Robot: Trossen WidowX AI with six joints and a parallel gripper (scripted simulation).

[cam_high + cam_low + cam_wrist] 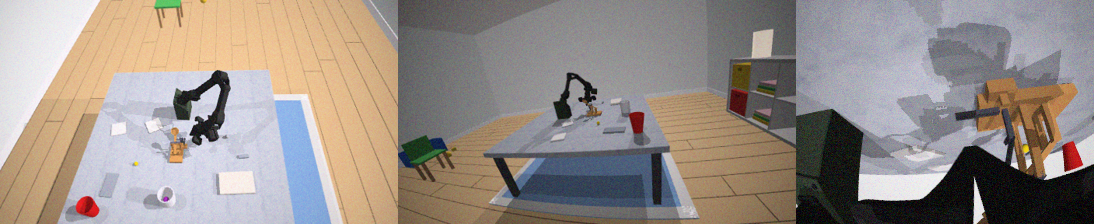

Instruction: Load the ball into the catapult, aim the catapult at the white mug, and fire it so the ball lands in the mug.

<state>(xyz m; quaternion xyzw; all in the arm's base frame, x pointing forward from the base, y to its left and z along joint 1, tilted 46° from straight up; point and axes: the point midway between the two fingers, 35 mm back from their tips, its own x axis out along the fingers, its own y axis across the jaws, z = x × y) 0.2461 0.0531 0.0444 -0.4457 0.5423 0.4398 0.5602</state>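
Observation:
The purple ball point(165, 199) shows inside the opening of the white mug point(171, 191) point(625, 108); whether it is at rest there I cannot tell. In the exterior view the ball is not seen. The orange-brown catapult point(176, 155) point(595, 113) point(1041, 95) stands on the table behind the mug, its round spoon cup point(175, 131) empty. My gripper point(194, 131) point(970, 152) is shut with nothing in it, beside the catapult, on the right in the top view. It looks apart from the catapult.
A red cup point(87, 207) point(637, 122) point(1071, 156) stands at the near left in the top view. A small yellow ball point(136, 163) point(598, 123) point(1025, 149) lies left of the catapult. A cream block point(236, 183), a grey slab point(109, 185) and white squares point(118, 128) lie around.

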